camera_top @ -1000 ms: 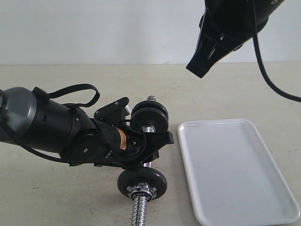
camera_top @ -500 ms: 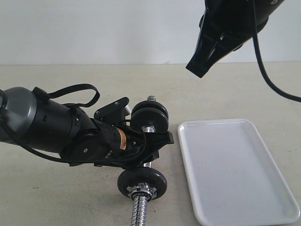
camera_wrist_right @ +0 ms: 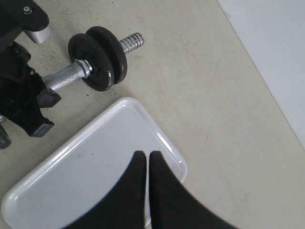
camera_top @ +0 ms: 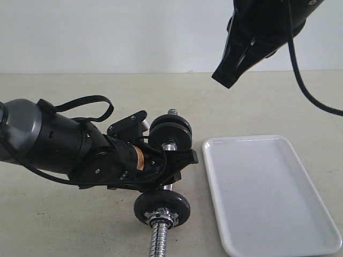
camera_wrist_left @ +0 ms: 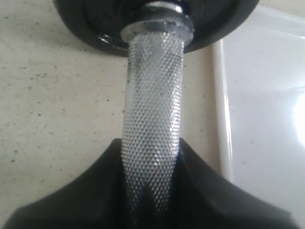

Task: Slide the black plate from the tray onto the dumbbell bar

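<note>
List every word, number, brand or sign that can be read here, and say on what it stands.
The orange sticker on the left arm: print too small and blurred to read.
On the dumbbell bar, the black plates and the tray: no text visible.

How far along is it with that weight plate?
Nearly done, it seems: the white tray holds nothing, and two black plates sit together on one end of the dumbbell bar. The left jaws clamp the bar's knurled middle; the right jaws hang shut and empty above the tray. Probably only releasing the bar is left.
</note>
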Available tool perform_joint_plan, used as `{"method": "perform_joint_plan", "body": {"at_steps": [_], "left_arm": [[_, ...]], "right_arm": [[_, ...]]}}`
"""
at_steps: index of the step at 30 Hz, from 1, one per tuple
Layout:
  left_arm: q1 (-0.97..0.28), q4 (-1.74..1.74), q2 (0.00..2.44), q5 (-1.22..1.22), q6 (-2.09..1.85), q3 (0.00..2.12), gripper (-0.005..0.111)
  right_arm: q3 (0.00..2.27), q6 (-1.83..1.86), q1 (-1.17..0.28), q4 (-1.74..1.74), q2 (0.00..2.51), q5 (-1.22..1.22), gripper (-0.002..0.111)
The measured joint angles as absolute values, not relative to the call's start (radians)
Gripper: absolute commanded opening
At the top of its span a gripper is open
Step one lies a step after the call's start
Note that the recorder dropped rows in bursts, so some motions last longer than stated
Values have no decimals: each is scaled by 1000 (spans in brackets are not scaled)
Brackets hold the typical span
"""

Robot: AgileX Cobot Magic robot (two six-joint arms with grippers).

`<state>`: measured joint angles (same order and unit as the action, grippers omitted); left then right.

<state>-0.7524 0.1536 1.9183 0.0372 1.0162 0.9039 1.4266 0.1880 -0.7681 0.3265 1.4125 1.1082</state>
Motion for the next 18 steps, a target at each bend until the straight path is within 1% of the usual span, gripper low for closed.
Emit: {"method": "perform_joint_plan", "body": {"at_steps": [18], "left_arm": [[-752, 156, 1918, 37, 1035, 904, 4]], "right_arm": [[1427, 181, -768, 326, 1412, 1108, 0]]}}
